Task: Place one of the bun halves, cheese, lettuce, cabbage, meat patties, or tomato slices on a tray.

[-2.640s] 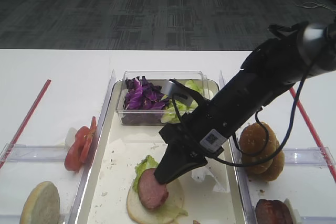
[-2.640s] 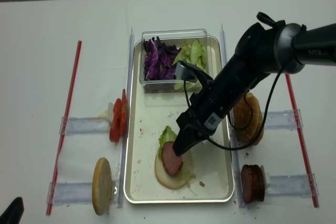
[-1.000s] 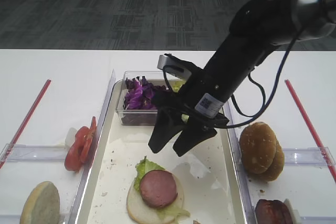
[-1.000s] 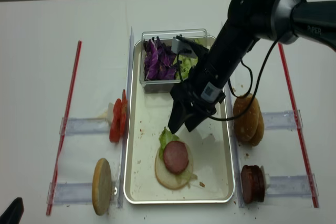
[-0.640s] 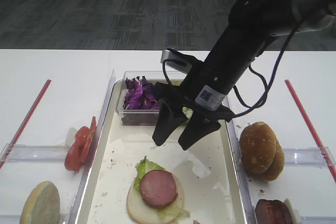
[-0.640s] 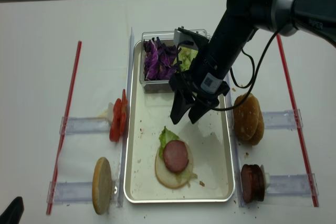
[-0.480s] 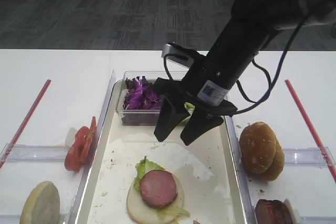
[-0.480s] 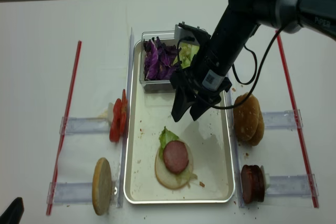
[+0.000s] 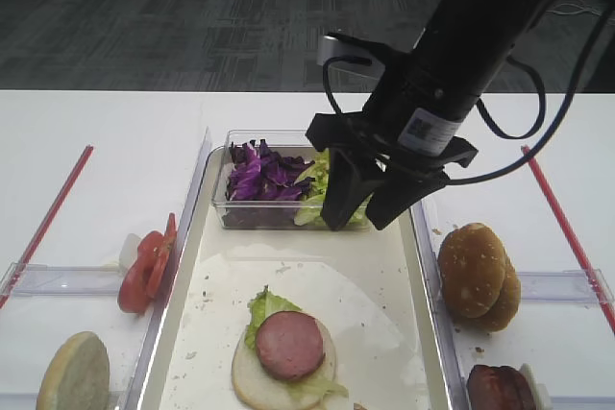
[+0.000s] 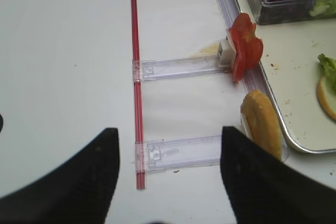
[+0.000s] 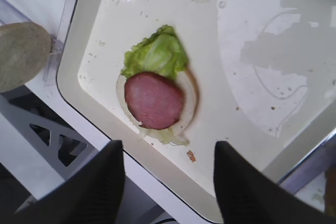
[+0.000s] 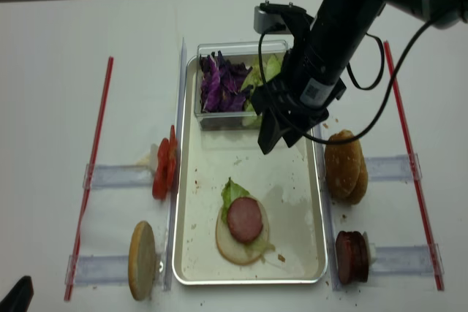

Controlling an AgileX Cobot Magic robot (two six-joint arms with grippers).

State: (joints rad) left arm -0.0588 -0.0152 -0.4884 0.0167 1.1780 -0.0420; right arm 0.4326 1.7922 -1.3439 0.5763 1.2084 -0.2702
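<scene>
On the tray (image 9: 183,276) lies a pale bun half (image 9: 252,381) with lettuce (image 9: 265,306) and a meat patty (image 9: 288,345) on top. My right gripper (image 9: 360,216) hangs open and empty above the tray's far half, in front of the tub, well apart from the patty (image 11: 154,99). Its dark fingers (image 11: 100,182) frame the tray's near rim in the right wrist view. My left gripper (image 10: 168,182) is open over bare table left of the tray (image 10: 294,103), holding nothing.
A clear tub (image 12: 234,49) at the tray's far end holds purple cabbage (image 12: 219,85) and lettuce (image 12: 267,74). Tomato slices (image 12: 164,169) and a bun half (image 12: 142,259) stand in holders at the left. Speckled buns (image 12: 344,166) and meat patties (image 12: 351,256) are at the right.
My right gripper let go of the patty on the bun, then rose and drew back toward the tub. The patty stays where it was set.
</scene>
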